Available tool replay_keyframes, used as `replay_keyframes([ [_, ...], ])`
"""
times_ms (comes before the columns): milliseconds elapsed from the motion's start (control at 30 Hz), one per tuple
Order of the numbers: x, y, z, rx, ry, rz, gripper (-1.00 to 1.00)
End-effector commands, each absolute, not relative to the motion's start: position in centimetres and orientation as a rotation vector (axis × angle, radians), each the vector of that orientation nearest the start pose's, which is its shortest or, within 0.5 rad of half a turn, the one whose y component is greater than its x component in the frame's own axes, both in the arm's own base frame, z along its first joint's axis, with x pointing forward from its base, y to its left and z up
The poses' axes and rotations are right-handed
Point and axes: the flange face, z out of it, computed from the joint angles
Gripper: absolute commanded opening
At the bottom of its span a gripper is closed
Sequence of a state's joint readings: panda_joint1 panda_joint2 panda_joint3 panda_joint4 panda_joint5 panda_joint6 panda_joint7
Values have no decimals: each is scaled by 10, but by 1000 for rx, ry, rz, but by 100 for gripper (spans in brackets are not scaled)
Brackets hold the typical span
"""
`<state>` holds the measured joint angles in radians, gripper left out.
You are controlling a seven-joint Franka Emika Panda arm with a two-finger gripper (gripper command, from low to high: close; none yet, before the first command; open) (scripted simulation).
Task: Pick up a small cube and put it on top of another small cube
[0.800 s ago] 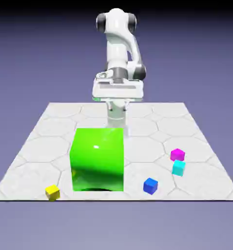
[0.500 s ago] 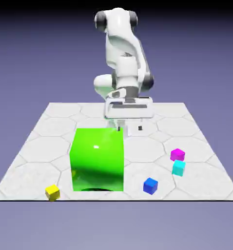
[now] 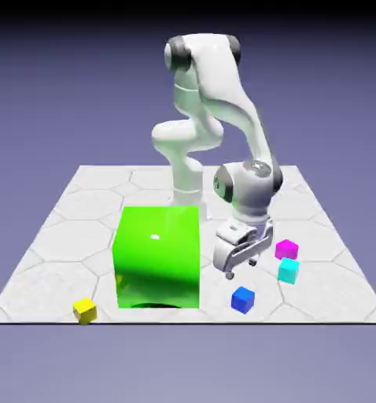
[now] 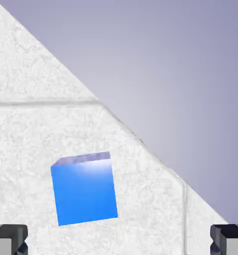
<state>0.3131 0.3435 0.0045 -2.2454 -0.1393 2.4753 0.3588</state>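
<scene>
My pincer point(image 3: 241, 269) is apart, and there is nothing in it. I hold it above the tabletop point(image 3: 53, 271), tipped a bit to one side. The small blue cube point(image 3: 243, 300) sits on the tabletop near the front edge, on the exterior view's right of the big green cube point(image 3: 158, 256). It is a little way off from that big one. My pincer looks to be up above the blue cube and a bit back toward my base, so I think I must go forward and down to reach it.

In the hand view, the blue cube is ahead of my two tips and lies nearer the left tip point(image 4: 10, 240) than the right tip point(image 4: 228, 240). It is not in the middle yet. It has no long side, as it is a cube, but its sides look turned a little from the way my tips line up. I should slide over so it sits between them, then turn a tiny bit to match its flat sides. If I came down off to one side, I might bump it and push it toward the edge.

The cyan cube point(image 3: 288, 271) and the magenta cube point(image 3: 286, 249) are close together, farther to the exterior view's right. The yellow cube point(image 3: 85, 310) is well apart, over to the exterior view's left.
</scene>
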Motion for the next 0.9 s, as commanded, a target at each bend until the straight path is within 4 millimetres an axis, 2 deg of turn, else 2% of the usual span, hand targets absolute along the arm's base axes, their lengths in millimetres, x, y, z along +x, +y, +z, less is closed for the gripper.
replay_keyframes([
  [0,504,172,190,-3258,-170,186,0],
  [33,504,172,190,-3258,-170,186,0],
  [167,499,166,125,-3258,-170,186,0],
  [200,499,166,121,-3258,-170,186,0],
  [233,499,166,121,-3258,-170,186,-100],
  [267,499,166,121,-3258,-170,186,-100],
  [400,504,172,185,-3258,-170,186,-100],
  [433,490,191,195,-3246,-299,179,-100],
  [500,449,237,208,-3191,-650,157,-100],
  [567,403,276,219,-3103,-996,131,-100],
  [633,353,307,229,-2984,-1335,103,-100],
  [700,302,330,237,-2832,-1662,73,-100],
  [767,251,344,243,-2650,-1976,41,-100],
  [800,243,346,244,-2620,-2023,36,-100],
  [867,243,346,244,-2620,-2023,36,-100],
])
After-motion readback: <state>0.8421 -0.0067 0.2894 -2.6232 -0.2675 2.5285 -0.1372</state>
